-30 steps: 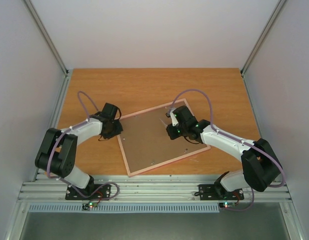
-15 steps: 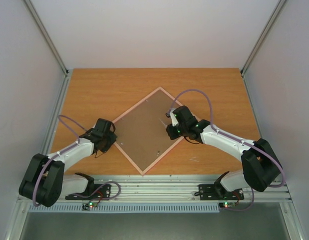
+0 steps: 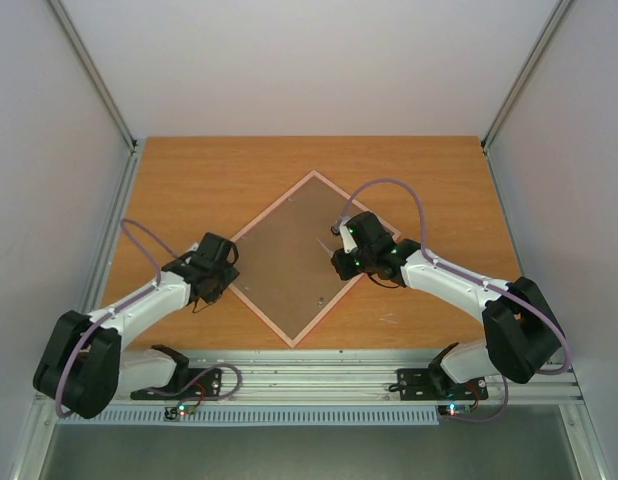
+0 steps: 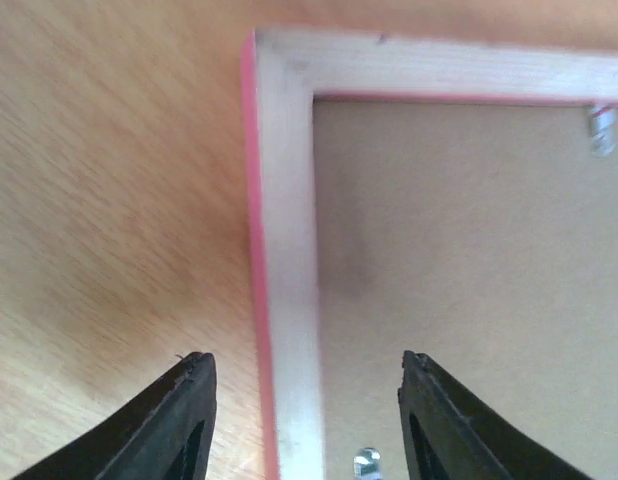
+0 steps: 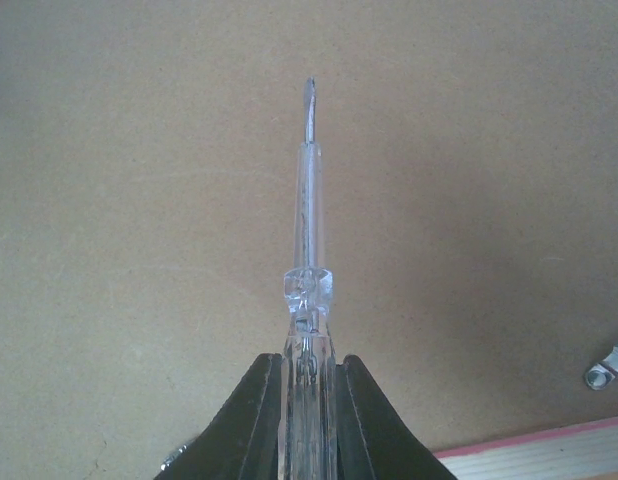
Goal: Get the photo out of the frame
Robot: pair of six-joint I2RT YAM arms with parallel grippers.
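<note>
The pink frame point(image 3: 272, 207) lies face down on the table as a diamond, its brown back board point(image 3: 289, 255) up. The photo is hidden under the board. My left gripper point(image 3: 221, 282) is open at the frame's left corner. In the left wrist view it point(image 4: 304, 365) straddles the pale pink-edged rail point(image 4: 284, 200), one finger over the table, one over the board. My right gripper point(image 3: 347, 258) is over the board's right side, shut point(image 5: 307, 365) on a clear-handled screwdriver point(image 5: 309, 200) whose tip points at the board.
Small metal retaining clips sit along the board's edge point(image 4: 599, 130) point(image 4: 366, 462) point(image 5: 604, 370). The frame's pink rail shows at the lower right of the right wrist view point(image 5: 549, 450). Grey walls close in the wooden table point(image 3: 189, 180) on three sides.
The frame has turned counterclockwise into a diamond. My left gripper swung toward the near side and now sits at the frame's left corner. The right arm has hardly moved.
</note>
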